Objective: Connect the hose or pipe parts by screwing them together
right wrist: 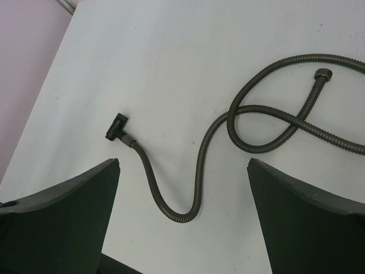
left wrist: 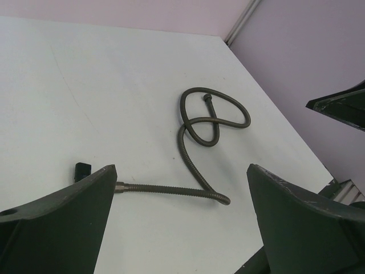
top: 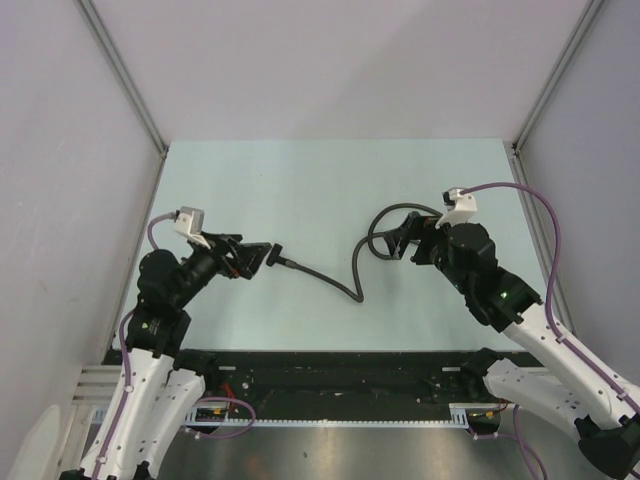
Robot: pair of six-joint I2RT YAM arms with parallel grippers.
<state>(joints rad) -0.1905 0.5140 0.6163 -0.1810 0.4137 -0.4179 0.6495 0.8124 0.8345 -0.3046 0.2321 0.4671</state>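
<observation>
Dark ribbed hose (right wrist: 179, 219) lies looped on the pale table (right wrist: 171, 68).

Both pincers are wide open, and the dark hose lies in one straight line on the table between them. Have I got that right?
Not quite. The hose is not straight: it snakes across the table and crosses itself in a loop by the right pincer, as the top view shows. The left pincer and the right one do stand wide open.
</observation>
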